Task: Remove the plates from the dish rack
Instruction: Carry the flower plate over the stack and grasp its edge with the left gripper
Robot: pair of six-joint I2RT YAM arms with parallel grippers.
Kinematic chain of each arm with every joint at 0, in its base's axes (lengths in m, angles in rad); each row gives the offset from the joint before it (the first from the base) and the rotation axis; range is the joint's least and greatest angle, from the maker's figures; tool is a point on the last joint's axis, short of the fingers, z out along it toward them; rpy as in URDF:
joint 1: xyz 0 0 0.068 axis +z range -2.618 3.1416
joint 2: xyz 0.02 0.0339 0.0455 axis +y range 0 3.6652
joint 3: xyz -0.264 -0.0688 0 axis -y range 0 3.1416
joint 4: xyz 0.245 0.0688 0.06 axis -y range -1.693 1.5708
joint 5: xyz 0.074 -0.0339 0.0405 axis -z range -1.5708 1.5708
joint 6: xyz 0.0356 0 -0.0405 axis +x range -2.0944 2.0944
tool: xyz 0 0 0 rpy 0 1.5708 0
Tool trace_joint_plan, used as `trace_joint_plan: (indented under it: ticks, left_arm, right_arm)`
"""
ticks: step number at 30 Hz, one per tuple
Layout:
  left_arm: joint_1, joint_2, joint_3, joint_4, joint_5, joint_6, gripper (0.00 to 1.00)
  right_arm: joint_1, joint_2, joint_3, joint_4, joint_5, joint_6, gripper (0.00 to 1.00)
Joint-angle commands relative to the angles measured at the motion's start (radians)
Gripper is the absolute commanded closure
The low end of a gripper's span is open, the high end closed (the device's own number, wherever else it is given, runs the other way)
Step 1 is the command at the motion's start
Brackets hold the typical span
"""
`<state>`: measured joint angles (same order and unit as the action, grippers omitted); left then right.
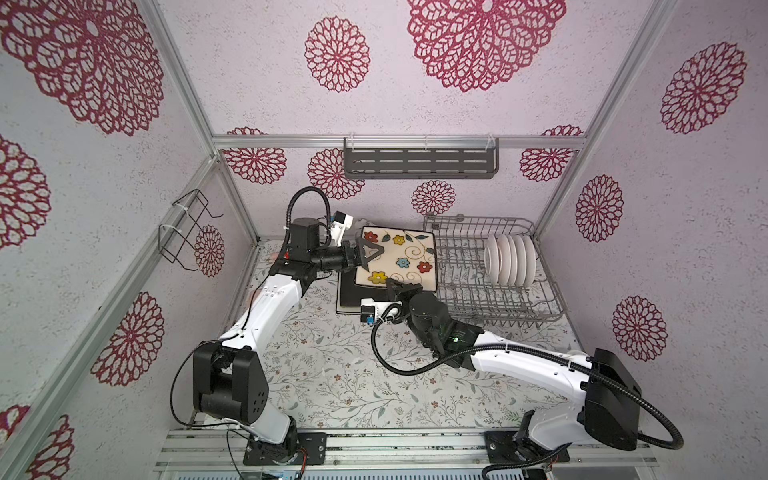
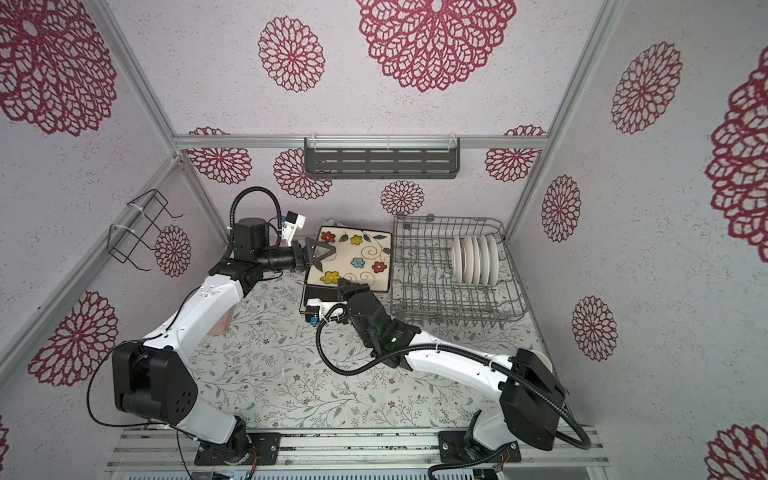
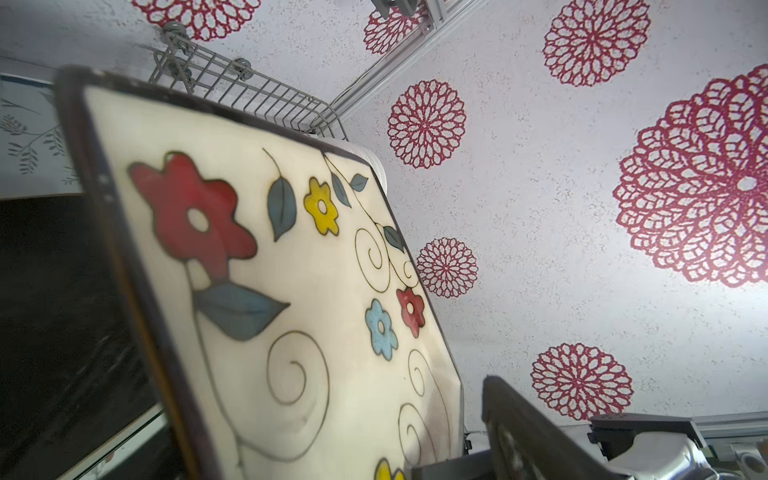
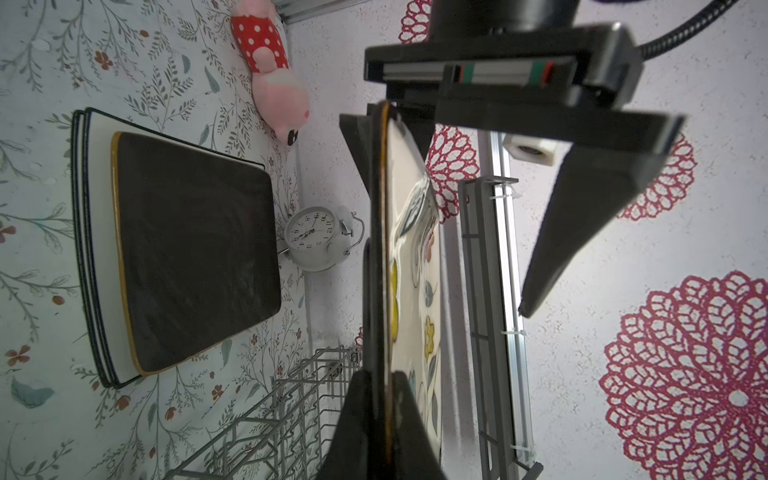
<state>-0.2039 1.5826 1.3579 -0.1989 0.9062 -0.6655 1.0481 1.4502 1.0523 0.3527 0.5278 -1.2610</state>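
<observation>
A square cream flower-painted plate point(image 1: 401, 257) point(image 2: 353, 257) hangs tilted, face up, above the table left of the dish rack point(image 1: 498, 307) point(image 2: 457, 309). My right gripper point(image 1: 395, 286) point(image 4: 384, 415) is shut on its near edge. My left gripper point(image 1: 372, 254) point(image 2: 322, 253) stands open astride the plate's left edge, and one of its fingers point(image 3: 523, 424) point(image 4: 582, 216) is well clear of the painted face point(image 3: 291, 291). Below lies a stack point(image 1: 345, 301): a black-backed plate point(image 4: 195, 249) face down on white black-edged ones. Several round white plates point(image 1: 509, 259) point(image 2: 473, 259) stand upright in the rack.
A pink plush toy point(image 4: 270, 83) and a white alarm clock point(image 4: 316, 239) sit by the back wall behind the stack. A dark slotted shelf point(image 1: 419, 162) hangs on the back wall. On the left wall hangs a thin black wire holder point(image 1: 183, 232).
</observation>
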Motion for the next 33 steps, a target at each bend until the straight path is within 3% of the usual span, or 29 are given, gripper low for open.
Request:
trace_joint_plan:
  ticks: [1, 10, 21, 25, 29, 31, 33]
  left_arm:
    - [0.013, 0.012, -0.002, 0.017, 0.026, 0.012, 0.09]
    - [0.026, 0.022, -0.01, 0.006, 0.055, 0.014, 0.53]
    - [0.035, 0.025, -0.01, 0.021, 0.087, 0.015, 0.91]
    - [0.041, 0.018, -0.017, 0.038, 0.087, 0.011, 1.0]
    - [0.045, 0.009, -0.022, 0.04, 0.074, 0.013, 1.0]
    - [0.05, 0.005, -0.024, 0.039, 0.071, 0.013, 1.0]
    - [0.058, -0.002, -0.031, 0.043, 0.062, 0.009, 1.0]
  right_arm:
    - [0.01, -0.034, 0.055, 0.256, 0.05, -0.073, 1.0]
    - [0.015, 0.0, 0.042, 0.324, 0.041, -0.102, 1.0]
    - [0.011, 0.024, 0.014, 0.4, 0.019, -0.133, 1.0]
    - [0.008, 0.035, 0.008, 0.41, 0.018, -0.125, 1.0]
    - [-0.005, 0.058, 0.002, 0.444, 0.022, -0.127, 1.0]
    - [-0.013, 0.072, 0.0, 0.468, 0.027, -0.126, 0.93]
    - [-0.021, 0.089, 0.003, 0.48, 0.033, -0.12, 0.75]
